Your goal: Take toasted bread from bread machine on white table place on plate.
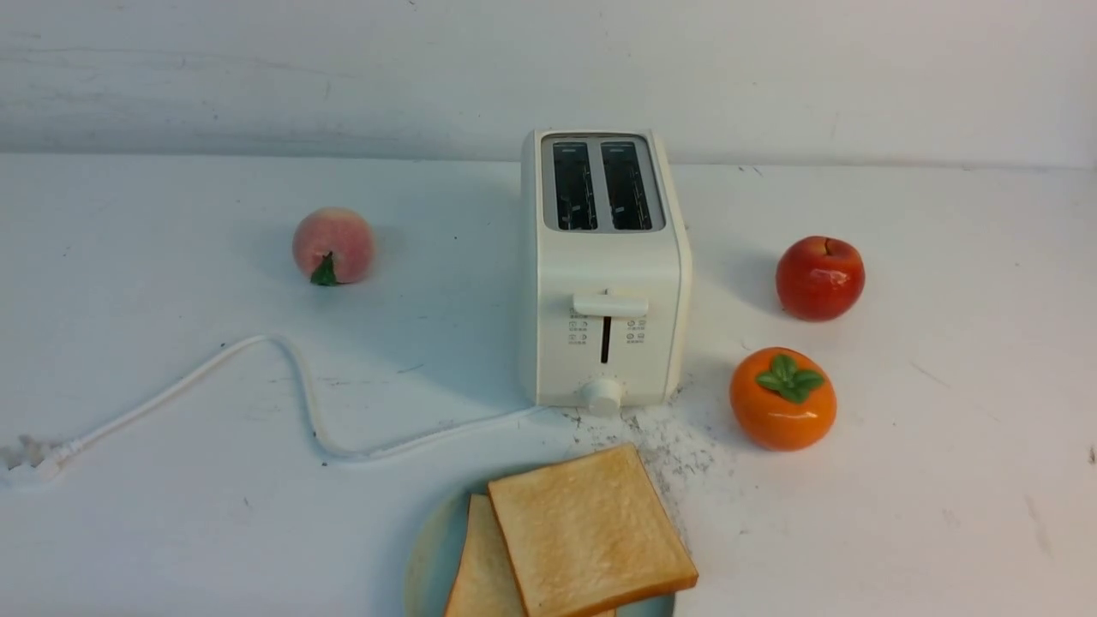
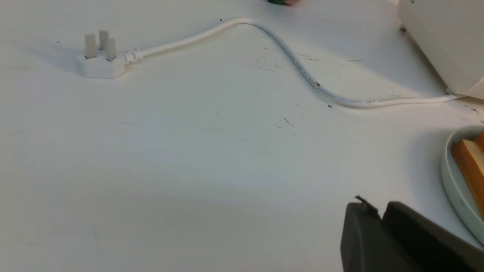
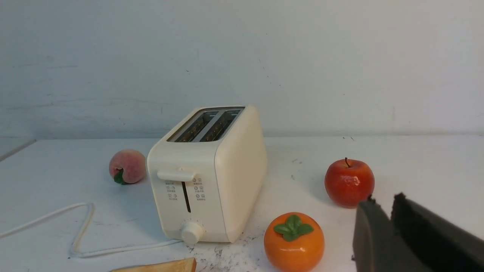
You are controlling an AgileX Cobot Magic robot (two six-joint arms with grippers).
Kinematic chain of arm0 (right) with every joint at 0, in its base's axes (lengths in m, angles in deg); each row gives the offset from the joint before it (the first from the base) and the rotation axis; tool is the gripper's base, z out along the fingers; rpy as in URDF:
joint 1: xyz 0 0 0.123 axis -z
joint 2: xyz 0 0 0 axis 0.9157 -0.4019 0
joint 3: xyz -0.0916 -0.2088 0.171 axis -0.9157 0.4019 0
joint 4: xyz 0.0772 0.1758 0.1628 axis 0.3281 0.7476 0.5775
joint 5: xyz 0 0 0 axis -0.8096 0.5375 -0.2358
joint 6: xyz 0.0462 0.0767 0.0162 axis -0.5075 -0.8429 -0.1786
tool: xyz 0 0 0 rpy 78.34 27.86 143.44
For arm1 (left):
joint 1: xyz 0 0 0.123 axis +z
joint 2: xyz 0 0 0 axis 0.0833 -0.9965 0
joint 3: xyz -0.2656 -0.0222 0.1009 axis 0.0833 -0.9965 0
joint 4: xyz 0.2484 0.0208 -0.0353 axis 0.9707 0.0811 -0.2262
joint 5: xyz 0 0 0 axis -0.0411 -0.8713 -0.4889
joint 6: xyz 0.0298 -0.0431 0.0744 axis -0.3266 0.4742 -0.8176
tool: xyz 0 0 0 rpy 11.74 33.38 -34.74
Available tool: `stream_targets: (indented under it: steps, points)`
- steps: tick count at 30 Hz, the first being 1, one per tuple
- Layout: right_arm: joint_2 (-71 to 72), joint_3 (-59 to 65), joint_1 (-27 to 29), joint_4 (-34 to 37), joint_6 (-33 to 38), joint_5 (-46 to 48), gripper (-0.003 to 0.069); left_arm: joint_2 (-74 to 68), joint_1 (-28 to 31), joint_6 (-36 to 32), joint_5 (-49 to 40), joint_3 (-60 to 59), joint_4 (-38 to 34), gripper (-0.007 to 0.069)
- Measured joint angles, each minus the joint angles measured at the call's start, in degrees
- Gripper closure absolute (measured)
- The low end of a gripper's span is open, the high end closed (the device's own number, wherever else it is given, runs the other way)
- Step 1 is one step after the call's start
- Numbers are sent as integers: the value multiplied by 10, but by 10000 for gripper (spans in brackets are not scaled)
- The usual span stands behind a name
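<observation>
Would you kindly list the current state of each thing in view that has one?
bread machine: upright, both slots empty, lever up
toasted bread: two slices overlapping on the plate
plate: holding both slices
plug: unplugged, lying on the white table
left pincer: nearly closed, holding nothing
right pincer: slightly apart, holding nothing

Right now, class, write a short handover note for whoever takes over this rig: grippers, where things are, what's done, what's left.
Left gripper: holds nothing, jaws almost together, beside the plate.
Right gripper: holds nothing, jaws slightly apart, near the persimmon.
Toaster: both slots empty.
Toast: two overlapping slices on the plate, in front of the toaster.
Done: both slices moved.
Left: apparently nothing; park the arms.
</observation>
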Motion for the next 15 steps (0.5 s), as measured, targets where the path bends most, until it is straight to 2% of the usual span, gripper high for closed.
stream_targets:
  steps: [10,12,15]
  points:
    - [0,0,0,13,2,-11,570,0,0,0,0,0,0,553]
    - [0,0,0,53,24,-29,568,0,0,0,0,0,0,551]
    - [0,0,0,159,115,-51,564,0,0,0,0,0,0,551]
